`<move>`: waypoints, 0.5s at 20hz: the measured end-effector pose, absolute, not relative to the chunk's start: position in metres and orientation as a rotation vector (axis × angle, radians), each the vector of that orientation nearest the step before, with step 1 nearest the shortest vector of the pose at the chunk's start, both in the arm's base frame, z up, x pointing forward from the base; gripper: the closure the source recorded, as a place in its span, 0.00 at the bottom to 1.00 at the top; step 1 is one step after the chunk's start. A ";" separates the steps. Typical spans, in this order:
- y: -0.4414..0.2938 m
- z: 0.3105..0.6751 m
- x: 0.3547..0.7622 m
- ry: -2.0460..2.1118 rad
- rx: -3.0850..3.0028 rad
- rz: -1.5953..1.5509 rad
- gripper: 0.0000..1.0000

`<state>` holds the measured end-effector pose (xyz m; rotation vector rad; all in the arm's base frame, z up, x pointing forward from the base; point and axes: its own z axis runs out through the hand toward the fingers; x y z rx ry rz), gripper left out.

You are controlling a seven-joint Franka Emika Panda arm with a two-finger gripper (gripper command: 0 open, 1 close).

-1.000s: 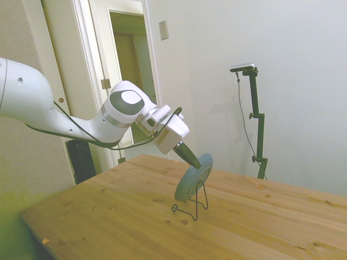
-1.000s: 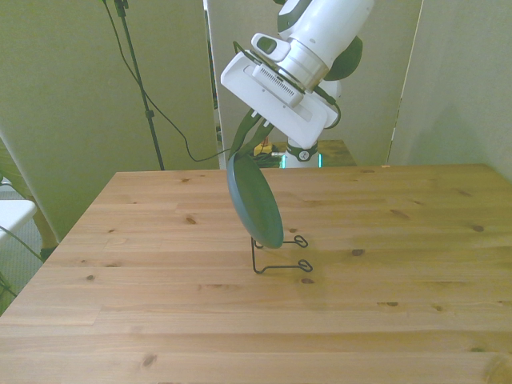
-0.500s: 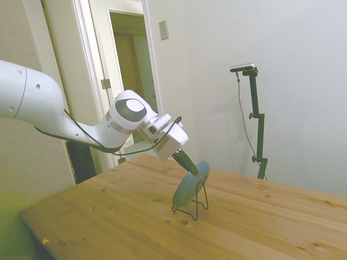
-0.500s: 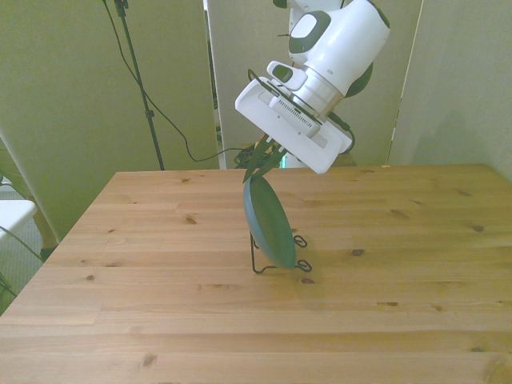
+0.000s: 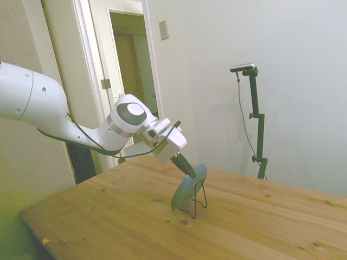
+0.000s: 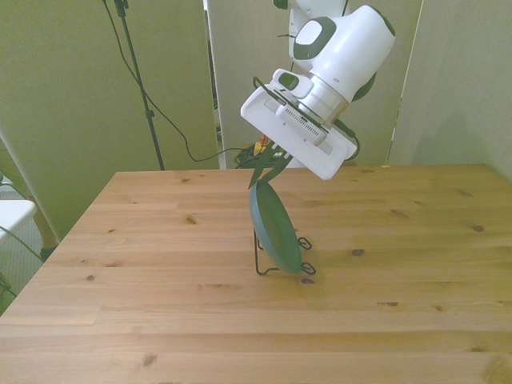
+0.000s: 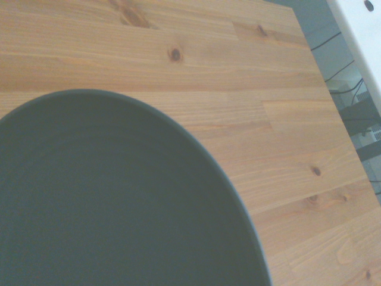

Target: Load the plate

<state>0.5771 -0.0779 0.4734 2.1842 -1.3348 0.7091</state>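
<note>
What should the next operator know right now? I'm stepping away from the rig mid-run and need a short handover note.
Gripper: shut on the plate's top rim.
Plate: on edge, tilted, its lower part inside the black wire stand near the middle of the table.
Done: plate brought to the stand and lowered into it.
Left: whether it is fully seated cannot be told; settle it, open the fingers and back the arm away.

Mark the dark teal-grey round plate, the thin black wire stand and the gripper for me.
Dark teal-grey round plate (image 6: 276, 230): front view, middle of its face.
Thin black wire stand (image 6: 305, 243): front view, a loop beside the plate.
Gripper (image 5: 190, 174): side view, at the dark fingertips on the plate's upper rim.
</note>
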 end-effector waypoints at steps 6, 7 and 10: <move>-0.072 0.473 0.577 -1.329 2.175 0.709 0.00; -0.071 0.473 0.578 -1.327 2.175 0.711 0.00; -0.071 0.476 0.579 -1.328 2.173 0.719 0.00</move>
